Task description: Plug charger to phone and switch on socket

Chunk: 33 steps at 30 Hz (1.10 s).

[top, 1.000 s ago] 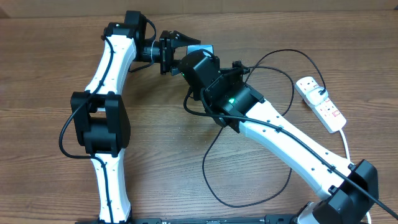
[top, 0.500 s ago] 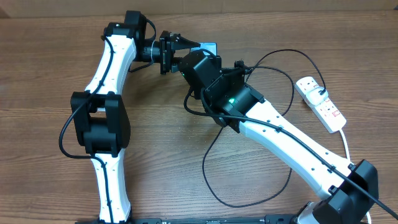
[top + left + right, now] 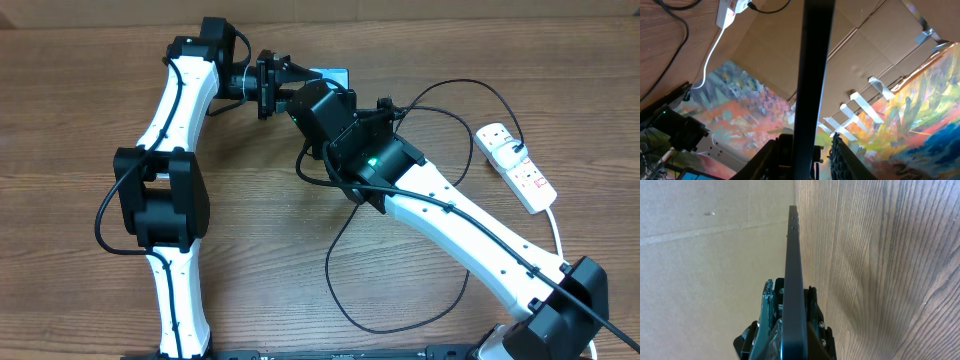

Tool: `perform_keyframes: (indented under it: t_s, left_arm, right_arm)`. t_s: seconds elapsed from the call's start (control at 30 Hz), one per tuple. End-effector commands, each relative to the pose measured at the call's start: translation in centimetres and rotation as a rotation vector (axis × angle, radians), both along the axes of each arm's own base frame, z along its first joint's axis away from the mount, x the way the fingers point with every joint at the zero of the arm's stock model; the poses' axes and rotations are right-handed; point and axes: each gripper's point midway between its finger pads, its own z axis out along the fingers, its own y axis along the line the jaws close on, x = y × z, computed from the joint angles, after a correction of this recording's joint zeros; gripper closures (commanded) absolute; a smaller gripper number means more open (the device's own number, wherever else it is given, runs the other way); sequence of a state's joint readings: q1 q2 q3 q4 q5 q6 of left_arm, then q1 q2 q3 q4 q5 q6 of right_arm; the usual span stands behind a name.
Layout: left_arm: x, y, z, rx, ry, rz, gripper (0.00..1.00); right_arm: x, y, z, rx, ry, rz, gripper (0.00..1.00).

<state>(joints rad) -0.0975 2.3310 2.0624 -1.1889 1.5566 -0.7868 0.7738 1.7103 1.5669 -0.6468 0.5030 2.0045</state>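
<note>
No readable text, label, brand or number anywhere. Slim dark-edged phone [image 3: 335, 76] at twelve o'clock seen only as a sliver, screen wording not legible. White elongated power strip [image 3: 516, 167] at three o'clock with red switches, markings too small to read.

Matt wood-grain table [image 3: 60, 120], glossy white plastic socket [image 3: 516, 168], smooth dark-edged phone [image 3: 794, 280].

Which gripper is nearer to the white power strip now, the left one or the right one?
Right. The right gripper is at the table's far middle, nearer the white power strip on the right side. The left gripper lies just beyond it, farther left.
</note>
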Motion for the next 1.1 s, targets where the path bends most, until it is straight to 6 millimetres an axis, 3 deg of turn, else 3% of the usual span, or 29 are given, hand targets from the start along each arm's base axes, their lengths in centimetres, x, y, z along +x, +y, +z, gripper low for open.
perform_keyframes:
  t_s: [0.0, 0.17, 0.47, 0.6, 0.7, 0.93, 1.07]
  left_arm:
    - [0.2, -0.1, 0.7, -0.012, -0.011, -0.002, 0.72]
    - [0.2, -0.1, 0.7, -0.012, -0.011, -0.002, 0.73]
    - [0.2, -0.1, 0.7, -0.010, 0.011, -0.002, 0.86]
    - [0.2, -0.1, 0.7, -0.010, 0.016, -0.002, 0.96]
    - [0.2, -0.1, 0.7, -0.010, 0.015, -0.002, 0.96]
    - [0.2, -0.1, 0.7, -0.010, 0.010, -0.002, 0.96]
    - [0.1, -0.1, 0.7, -0.010, 0.010, -0.003, 0.96]
  right_arm:
    - [-0.1, -0.7, 2.8, 0.041, -0.063, -0.029, 0.96]
    - [-0.1, -0.6, 2.9, 0.044, -0.065, -0.029, 0.96]
    - [-0.4, 0.0, 2.7, 0.062, -0.047, 0.006, 0.96]
    - [-0.3, 0.1, 2.8, 0.064, -0.049, 0.007, 0.96]
    - [-0.3, 0.1, 2.8, 0.064, -0.049, 0.007, 0.96]
    - [-0.3, 0.1, 2.8, 0.049, -0.052, 0.017, 0.86]
    - [0.0, 0.4, 3.3, -0.006, -0.088, 0.069, 0.67]
